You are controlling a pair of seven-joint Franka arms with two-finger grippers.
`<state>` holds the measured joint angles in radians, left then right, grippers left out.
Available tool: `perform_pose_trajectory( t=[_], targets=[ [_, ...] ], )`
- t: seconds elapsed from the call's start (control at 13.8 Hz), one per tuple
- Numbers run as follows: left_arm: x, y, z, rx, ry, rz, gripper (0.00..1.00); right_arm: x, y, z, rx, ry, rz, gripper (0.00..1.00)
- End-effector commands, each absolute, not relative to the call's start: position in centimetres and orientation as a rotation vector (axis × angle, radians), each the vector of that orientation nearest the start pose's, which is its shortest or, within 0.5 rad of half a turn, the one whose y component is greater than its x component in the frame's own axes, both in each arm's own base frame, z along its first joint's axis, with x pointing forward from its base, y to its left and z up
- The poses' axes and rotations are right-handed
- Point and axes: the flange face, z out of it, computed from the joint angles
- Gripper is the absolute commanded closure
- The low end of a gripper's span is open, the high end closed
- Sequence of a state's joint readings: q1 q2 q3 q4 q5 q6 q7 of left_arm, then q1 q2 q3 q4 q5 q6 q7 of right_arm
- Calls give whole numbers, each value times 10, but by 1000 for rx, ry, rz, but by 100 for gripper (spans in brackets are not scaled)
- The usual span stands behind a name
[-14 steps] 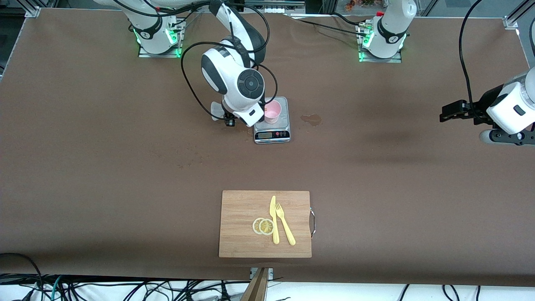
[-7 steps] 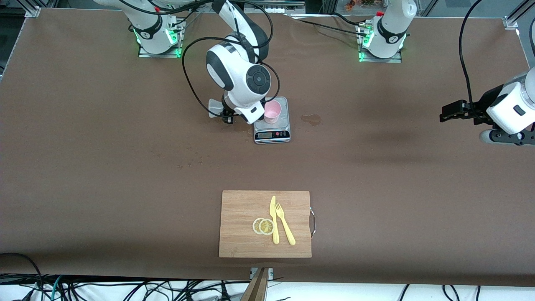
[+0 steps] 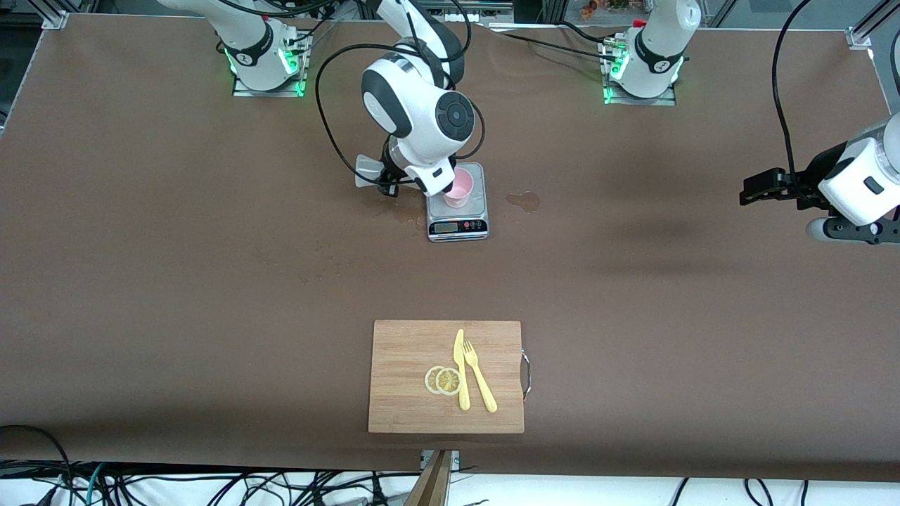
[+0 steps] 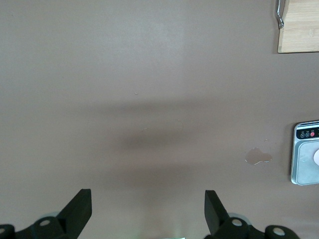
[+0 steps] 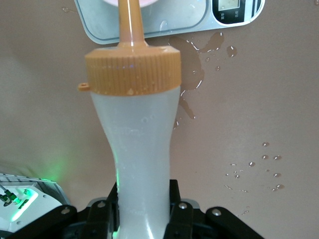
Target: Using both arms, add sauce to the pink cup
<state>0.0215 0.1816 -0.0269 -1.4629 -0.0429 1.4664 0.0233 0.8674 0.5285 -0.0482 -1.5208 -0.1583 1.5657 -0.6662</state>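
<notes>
The pink cup (image 3: 465, 187) stands on the plate of a small kitchen scale (image 3: 477, 205). My right gripper (image 5: 143, 199) is shut on the waist of the sauce bottle (image 5: 135, 134), pinching it in. The whitish bottle is tilted, and its orange cap (image 5: 132, 69) and nozzle (image 5: 128, 22) point toward the cup over the scale's plate (image 5: 172, 20). In the front view the right arm's wrist (image 3: 422, 133) hides the bottle. My left gripper (image 3: 756, 191) waits open and empty over bare table at the left arm's end, its fingers (image 4: 79, 205) wide apart.
A puddle (image 3: 524, 201) lies beside the scale toward the left arm's end. Spilled drops (image 5: 199, 74) wet the table on the scale's right-arm side. A wooden cutting board (image 3: 446, 376) with lemon slices, a yellow knife and a fork lies nearer the front camera.
The right arm has moved the bottle only a little. The left arm has not moved.
</notes>
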Motion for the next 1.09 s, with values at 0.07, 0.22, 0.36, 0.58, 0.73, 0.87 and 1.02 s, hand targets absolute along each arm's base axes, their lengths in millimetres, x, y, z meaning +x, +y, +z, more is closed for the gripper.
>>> perform_pose_trajectory(
  t=[0.07, 0.22, 0.36, 0.58, 0.73, 0.87, 1.02],
  targets=[
    [595, -7, 565, -3176, 68, 287, 0, 447, 463, 343, -2410, -2252, 810, 90],
    [595, -7, 565, -3176, 68, 287, 0, 451, 467, 344, -2424, -2244, 803, 90],
    [595, -7, 565, -3176, 68, 287, 0, 449, 473, 341, -2454, -2258, 825, 90],
    [595, -6, 565, -3177, 65, 287, 0, 449, 482, 343, -2472, -2281, 846, 90],
    [595, -7, 565, -3176, 67, 287, 0, 447, 490, 342, -2487, -2296, 864, 90],
    [595, -7, 565, -3176, 67, 287, 0, 448, 492, 341, -2496, -2294, 871, 90],
    [595, -6, 565, -3177, 65, 287, 0, 448, 492, 341, -2493, -2297, 866, 90]
  ],
)
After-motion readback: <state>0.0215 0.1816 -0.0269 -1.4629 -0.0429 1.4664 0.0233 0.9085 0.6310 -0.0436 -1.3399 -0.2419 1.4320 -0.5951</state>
